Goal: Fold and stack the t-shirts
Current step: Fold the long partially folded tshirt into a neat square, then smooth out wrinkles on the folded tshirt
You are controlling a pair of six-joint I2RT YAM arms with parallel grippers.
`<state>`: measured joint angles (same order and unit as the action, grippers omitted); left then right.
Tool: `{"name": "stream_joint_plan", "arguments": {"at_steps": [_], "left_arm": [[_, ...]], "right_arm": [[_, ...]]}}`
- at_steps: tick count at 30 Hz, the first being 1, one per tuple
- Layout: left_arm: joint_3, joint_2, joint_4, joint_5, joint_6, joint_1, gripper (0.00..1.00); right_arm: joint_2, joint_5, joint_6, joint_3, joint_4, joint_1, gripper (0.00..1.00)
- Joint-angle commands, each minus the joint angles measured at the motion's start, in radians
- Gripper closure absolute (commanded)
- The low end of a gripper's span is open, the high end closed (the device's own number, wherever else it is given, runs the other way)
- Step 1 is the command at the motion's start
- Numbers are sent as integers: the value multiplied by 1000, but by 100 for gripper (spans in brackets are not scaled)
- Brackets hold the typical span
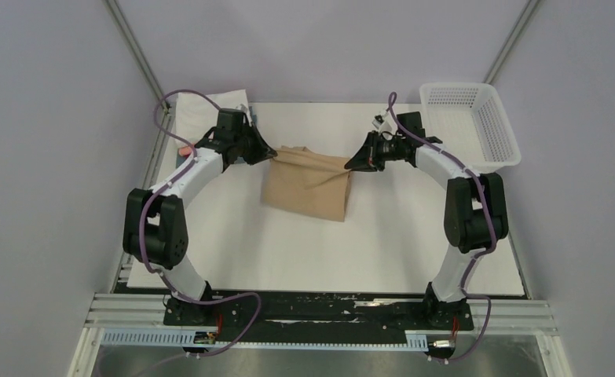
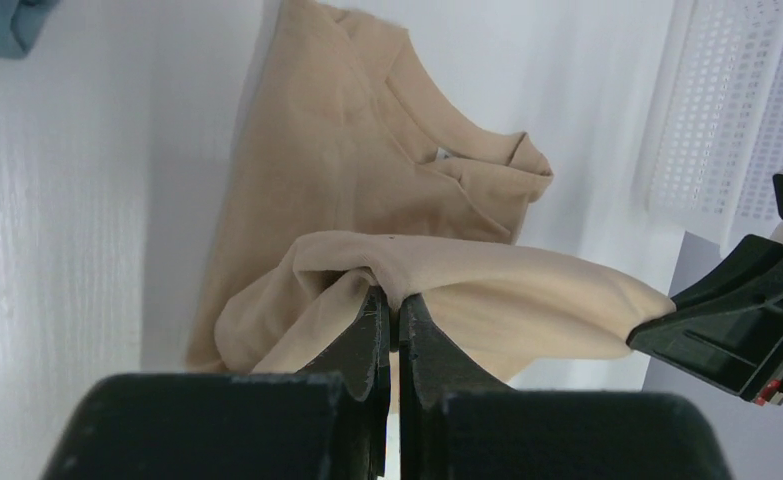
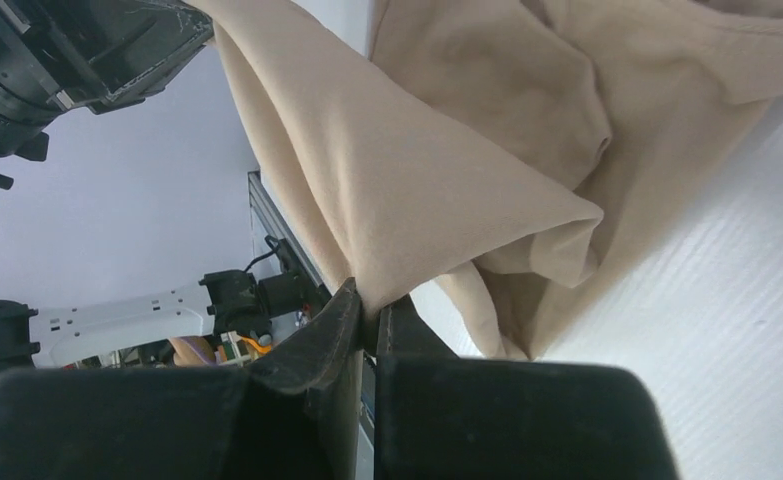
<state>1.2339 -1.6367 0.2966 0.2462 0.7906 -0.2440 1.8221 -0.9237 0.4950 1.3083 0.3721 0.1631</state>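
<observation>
We hold the tan tee (image 1: 308, 188) by its far edge, stretched between our two grippers over the middle of the table (image 1: 327, 251), a little toward the far side. Our left gripper (image 2: 395, 305) has its jaws pressed together on a bunched fold of cloth at the tee's left end. Our right gripper (image 3: 367, 300) is likewise clamped on a pinch of cloth at the right end. The edge between them is lifted off the table and runs almost straight from left to right. From it the rest of the tee hangs down and spreads toward the near side, where it lies on the table in a rough rectangle; the collar shows in the left wrist view. At the far left corner, behind our left arm, lies a folded white shirt (image 1: 210, 106), with a sliver of red shirt (image 1: 184, 148) just beside the arm and a corner of a blue-grey shirt (image 2: 7, 25) nearby. The basket (image 1: 477, 122) stands at the far right, well apart from the tee.
</observation>
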Motion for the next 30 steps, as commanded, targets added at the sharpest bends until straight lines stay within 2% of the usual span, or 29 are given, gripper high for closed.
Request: {"name": "stream_joint_plan", "arguments": {"at_steps": [1,9,13,14,15,16,17,18,19,20,21,23,24,26,30], "left_arm": [[119,-101,-34,-78,-29,37,100],[303,-322,0,-31,-40,37,100],[389,-424,-1,3,-41,37,89],[414,-454,-2,12,-42,37,86],[428,-467,-5,18,-48,37,76],[460,-489,-1,31,-51,37,69],[478,-498,13,40,-65,38,50],[513,-506,22,53,-74,37,39],[525,-505,32,57,-92,37,13],[539,-492,34,61,-101,38,6],[540,-480,37,59,-115,37,2],[503,-413,28,56,-128,37,0],[486,-392,10,66,-132,35,0],[422,-337,-28,92,-137,28,0],[370,-308,-55,158,-147,-2,0]], "right_arm": [[54,27,39,52,-71,-53,100],[216,28,76,132,-112,-92,100],[265,41,113,151,-164,-101,98],[276,55,121,163,-168,-105,94],[284,72,126,179,-172,-109,88],[291,94,130,197,-174,-112,73],[291,119,126,217,-173,-116,55],[285,149,123,233,-172,-118,44],[269,174,120,241,-171,-117,39],[247,196,118,242,-169,-116,33],[220,224,111,235,-164,-112,26],[157,290,79,207,-140,-97,7],[113,323,53,193,-121,-82,1],[68,348,5,155,-100,-46,0],[50,259,13,120,-142,35,0]]}}
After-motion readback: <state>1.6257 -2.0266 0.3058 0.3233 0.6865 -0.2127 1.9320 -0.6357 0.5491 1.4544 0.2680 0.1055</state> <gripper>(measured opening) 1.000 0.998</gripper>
